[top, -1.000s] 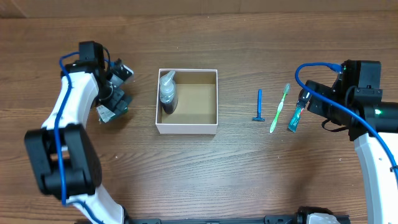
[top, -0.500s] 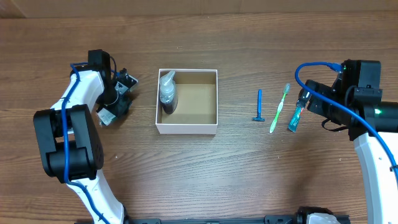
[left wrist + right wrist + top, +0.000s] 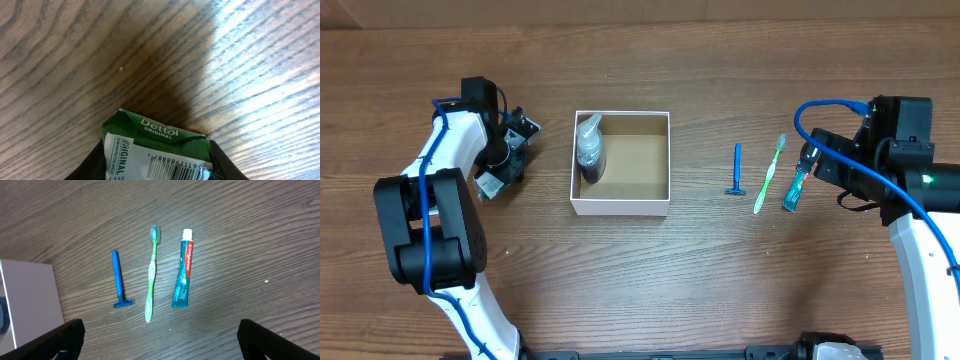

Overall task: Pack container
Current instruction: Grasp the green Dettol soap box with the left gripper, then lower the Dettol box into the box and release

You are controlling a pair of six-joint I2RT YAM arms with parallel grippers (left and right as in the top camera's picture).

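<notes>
The container (image 3: 620, 206), a square white box with a brown inside, sits mid-table with a dark pump bottle (image 3: 589, 150) lying along its left wall. Left of it, my left gripper (image 3: 503, 166) is down on the table, shut on a green-and-white soap packet (image 3: 490, 184). In the left wrist view the soap packet (image 3: 160, 145) fills the gap between both dark fingers (image 3: 91, 167), just above the wood. My right gripper (image 3: 813, 160) hovers at the right, open and empty (image 3: 161, 337).
A blue razor (image 3: 737, 170), a green toothbrush (image 3: 770, 175) and a toothpaste tube (image 3: 794, 190) lie side by side right of the box. The right wrist view shows the razor (image 3: 117, 280), toothbrush (image 3: 151, 275), toothpaste (image 3: 182, 277) and the container's corner (image 3: 25, 300).
My left arm swung in a little over the soap packet, and its jaws closed from wide open onto it. The right arm has stayed still.
</notes>
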